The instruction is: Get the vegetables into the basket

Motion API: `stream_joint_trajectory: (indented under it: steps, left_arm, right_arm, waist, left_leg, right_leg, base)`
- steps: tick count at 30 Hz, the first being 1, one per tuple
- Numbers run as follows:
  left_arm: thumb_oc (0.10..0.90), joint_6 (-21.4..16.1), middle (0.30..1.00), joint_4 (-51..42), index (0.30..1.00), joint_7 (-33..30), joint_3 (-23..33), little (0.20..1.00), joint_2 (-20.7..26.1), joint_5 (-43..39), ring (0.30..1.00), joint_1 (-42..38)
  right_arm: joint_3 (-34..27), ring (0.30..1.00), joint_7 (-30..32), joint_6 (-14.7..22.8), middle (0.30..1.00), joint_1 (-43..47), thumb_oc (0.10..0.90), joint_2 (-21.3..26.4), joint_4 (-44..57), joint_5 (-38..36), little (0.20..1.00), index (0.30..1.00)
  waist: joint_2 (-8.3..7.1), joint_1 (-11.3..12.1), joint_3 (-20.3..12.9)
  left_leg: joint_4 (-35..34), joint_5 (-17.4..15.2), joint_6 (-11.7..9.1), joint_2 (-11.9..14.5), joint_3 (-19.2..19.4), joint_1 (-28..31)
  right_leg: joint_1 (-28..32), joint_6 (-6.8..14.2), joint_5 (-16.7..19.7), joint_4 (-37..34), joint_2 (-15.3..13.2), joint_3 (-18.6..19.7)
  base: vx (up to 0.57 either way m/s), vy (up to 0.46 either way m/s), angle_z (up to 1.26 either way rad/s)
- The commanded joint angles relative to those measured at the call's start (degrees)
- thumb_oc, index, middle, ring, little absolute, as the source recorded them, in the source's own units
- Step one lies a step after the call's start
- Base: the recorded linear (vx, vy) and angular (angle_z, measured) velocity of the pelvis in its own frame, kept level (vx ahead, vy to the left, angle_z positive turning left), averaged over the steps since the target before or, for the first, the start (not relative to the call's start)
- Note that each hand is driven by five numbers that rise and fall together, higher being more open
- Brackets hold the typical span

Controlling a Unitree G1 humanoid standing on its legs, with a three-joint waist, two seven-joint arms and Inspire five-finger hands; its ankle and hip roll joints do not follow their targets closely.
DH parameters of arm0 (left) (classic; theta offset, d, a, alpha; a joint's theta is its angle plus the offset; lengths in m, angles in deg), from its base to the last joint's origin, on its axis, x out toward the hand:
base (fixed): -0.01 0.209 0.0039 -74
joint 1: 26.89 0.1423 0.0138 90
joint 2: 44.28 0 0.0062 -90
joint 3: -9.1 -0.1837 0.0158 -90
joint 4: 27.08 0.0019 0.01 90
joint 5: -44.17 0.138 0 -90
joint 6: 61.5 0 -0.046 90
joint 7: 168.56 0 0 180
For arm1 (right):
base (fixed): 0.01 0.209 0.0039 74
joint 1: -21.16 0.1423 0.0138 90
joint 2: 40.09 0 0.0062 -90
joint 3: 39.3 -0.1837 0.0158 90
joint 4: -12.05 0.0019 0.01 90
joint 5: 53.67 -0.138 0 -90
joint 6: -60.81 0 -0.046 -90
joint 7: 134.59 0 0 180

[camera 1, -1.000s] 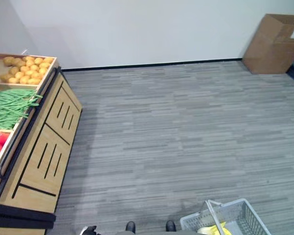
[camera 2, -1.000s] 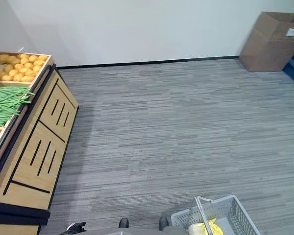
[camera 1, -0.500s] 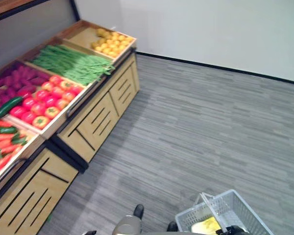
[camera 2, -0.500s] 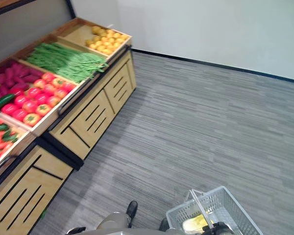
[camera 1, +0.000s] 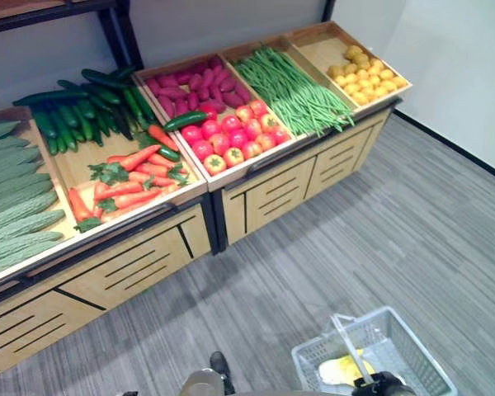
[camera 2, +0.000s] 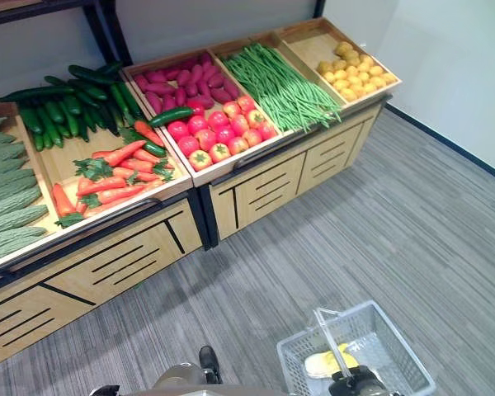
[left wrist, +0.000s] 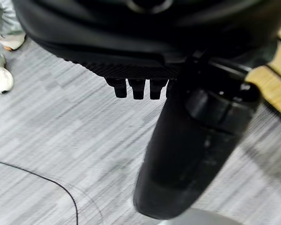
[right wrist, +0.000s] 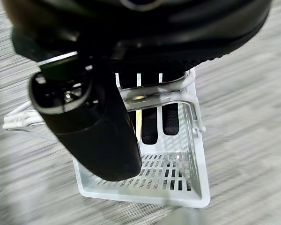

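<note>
Right hand [right wrist: 145, 89] around basket [right wrist: 187, 187] handle

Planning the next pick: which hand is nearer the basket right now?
Right. The right hand has its fingers curled round the handle of the basket, carrying it at the robot's right side. The left hand hangs over bare floor on the left, apart from the basket, holding nothing.

Pale plastic basket [camera 2: 400, 363] — openwork, wooden stand [camera 1: 272, 186] — matt
</note>
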Motion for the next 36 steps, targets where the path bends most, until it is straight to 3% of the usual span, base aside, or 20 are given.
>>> stream_joint_trajectory:
  steps: [1,11,13,15,17,18,19,20,21,22,24,27,29,36]
  left_arm:
    - [0.9,-0.3,1.0,1.8,1.0,-0.4,0.3,1.0,-1.9,0.7,1.0,-2.8]
    - [0.9,0.0,1.0,2.7,1.0,-0.3,1.4,1.0,-1.3,1.5,1.0,-2.0]
    - [0.9,-0.1,1.0,2.6,1.0,-0.2,1.3,1.0,-1.2,1.5,1.0,-2.0]
    - [0.9,-0.1,1.0,2.6,1.0,-0.2,0.9,1.0,-1.0,1.9,1.0,-2.1]
    - [0.9,-0.2,1.0,2.2,1.0,-0.2,-0.6,1.0,-0.7,2.5,1.0,-3.3]
    - [0.9,-0.4,1.0,1.8,1.0,-0.3,-1.4,1.0,-0.8,2.5,1.0,-3.9]
    - [0.9,-0.4,1.0,1.9,1.0,-0.3,-1.3,1.0,-0.8,2.5,1.0,-4.0]
    - [0.9,-0.6,1.0,1.7,1.0,-0.3,-1.7,1.0,-0.8,2.4,1.0,-4.2]
    - [0.9,-0.6,1.0,1.7,1.0,-0.2,-2.2,1.0,-0.6,2.6,1.0,-4.1]
    - [0.9,-0.8,1.0,1.7,1.0,-0.1,-2.3,1.0,-0.7,2.9,1.0,-4.2]
    - [0.9,-1.0,1.0,1.8,1.0,-0.1,-2.4,1.0,-0.6,3.1,1.0,-4.8]
    - [0.9,-1.1,1.0,1.7,1.0,0.3,-3.3,1.0,-0.2,3.3,1.0,-5.2]
    - [0.9,-1.1,1.0,1.8,1.0,0.1,-2.8,1.0,-0.7,3.0,1.0,-4.9]
    - [0.9,-1.1,1.0,2.5,1.0,-0.4,-1.0,1.0,-0.9,1.3,1.0,-2.7]
  right_arm:
    - [-0.5,0.3,0.9,-0.7,0.3,0.5,0.4,3.5,-0.9,-0.3,0.3,0.3]
    - [-0.7,0.3,0.7,-1.3,0.3,-0.1,0.4,2.4,-1.6,0.3,0.3,0.3]
    - [-2.1,0.3,0.7,-1.4,0.3,-1.1,0.4,2.9,-2.0,0.0,0.3,0.3]
    - [-3.2,0.3,0.6,-1.4,0.3,-2.0,0.4,3.2,-2.0,-0.4,0.3,0.3]
    - [-4.3,0.3,0.6,-1.3,0.3,-2.7,0.4,3.7,-2.1,-1.3,0.3,0.3]
    - [-4.8,0.3,0.5,-1.2,0.3,-2.5,0.4,3.7,-2.3,-2.0,0.3,0.3]
    - [-4.8,0.3,0.5,-1.2,0.3,-2.4,0.4,3.8,-2.3,-2.0,0.3,0.3]
    - [-4.9,0.3,0.5,-1.1,0.3,-2.6,0.4,3.5,-2.6,-2.6,0.3,0.3]
    - [-5.0,0.3,0.3,-1.1,0.3,-3.1,0.4,3.0,-3.0,-3.7,0.3,0.3]
    - [-4.7,0.3,0.3,-1.2,0.3,-3.8,0.4,2.6,-4.0,-4.2,0.3,0.3]
    - [-4.6,0.3,0.4,-1.2,0.3,-4.0,0.4,2.2,-4.2,-4.5,0.3,0.3]
    - [-4.8,0.3,-0.1,-1.2,0.3,-5.3,0.4,1.3,-4.9,-5.6,0.3,0.3]
    - [-4.5,0.3,0.2,-1.4,0.3,-5.2,0.4,1.4,-4.7,-5.2,0.3,0.3]
    - [-4.7,0.3,0.4,-1.2,0.3,-5.2,0.4,2.6,-4.6,-5.3,0.3,0.3]
  waist:
    - [1.6,-0.2,0.0]
    - [0.32,1.0,-0.7]
    - [0.02,1.0,-1.0]
    - [0.19,0.0,-1.0]
    - [0.86,-2.3,0.0]
    - [1.63,-4.3,0.9]
    - [1.67,-4.1,0.7]
    - [2.5,-5.4,1.3]
    - [3.64,-7.3,1.2]
    - [4.14,-8.3,2.1]
    - [3.33,-9.3,3.2]
    - [2.82,-13.0,4.3]
    - [2.17,-12.3,4.0]
    - [2.34,-10.7,1.7]
  left_leg:
    - [-0.3,2.1,-9.0,7.9,-4.7,0.0]
    - [-0.2,-1.0,-7.2,4.5,-5.9,-0.3]
    - [-0.2,-2.1,-6.2,2.6,-6.6,-0.5]
    - [-1.5,-3.5,-4.7,0.3,-8.3,0.8]
    - [-3.0,-4.3,-3.3,-2.0,-11.3,2.0]
    - [-3.5,-3.1,-2.8,-1.9,-12.1,1.9]
    - [-3.5,-3.0,-2.8,-1.8,-11.8,1.8]
    - [-4.0,-3.0,-2.9,-1.5,-13.2,2.4]
    - [-5.0,-2.8,-3.5,-0.7,-14.9,3.4]
    - [-5.7,-3.2,-4.2,-0.6,-16.8,5.2]
    - [-6.2,-3.8,-4.7,-1.2,-18.2,6.4]
    - [-6.7,-4.7,-5.0,-2.3,-22.4,8.1]
    - [-6.4,-4.8,-4.7,-2.7,-22.2,8.2]
    - [-6.0,-4.5,-5.7,-0.8,-21.5,8.7]
  right_leg:
    - [-1.9,-0.4,-2.5,2.6,1.7,-0.5]
    - [-0.1,2.0,0.1,-0.1,-0.5,-0.4]
    - [-0.3,3.3,2.6,2.0,-2.8,-1.0]
    - [-2.4,4.3,6.1,8.5,-6.0,0.5]
    - [-6.2,5.1,10.9,15.3,-9.1,6.5]
    - [-10.1,3.6,12.1,17.1,-7.5,12.5]
    - [-10.5,3.6,12.0,17.4,-7.6,12.9]
    - [-12.4,2.9,10.2,17.6,-5.2,18.0]
    - [-15.4,1.3,6.2,16.5,-0.4,25.0]
    - [-17.9,0.7,3.1,11.8,1.7,28.4]
    - [-20.0,1.6,5.5,6.1,2.6,29.3]
    - [-23.7,2.4,7.5,2.4,8.1,38.4]
    - [-20.7,2.0,8.0,-0.1,7.1,36.3]
    - [-15.8,0.7,6.6,-4.1,8.6,36.5]
  base:
    - [0.09,0.112,0.31]
    - [0.08,0.105,0.05]
    - [0.12,0.195,0.01]
    - [0.12,0.226,0.21]
    - [0.08,0.204,0.49]
    - [-0.01,0.091,0.89]
    - [-0.02,0.056,1.07]
    - [0.1,0.029,0.95]
    - [0.25,0.03,0.91]
    - [0.3,-0.032,1.02]
    - [0.2,-0.078,0.93]
    - [0.15,-0.029,0.41]
    - [0.04,-0.043,1.05]
    - [0.05,-0.112,0.09]
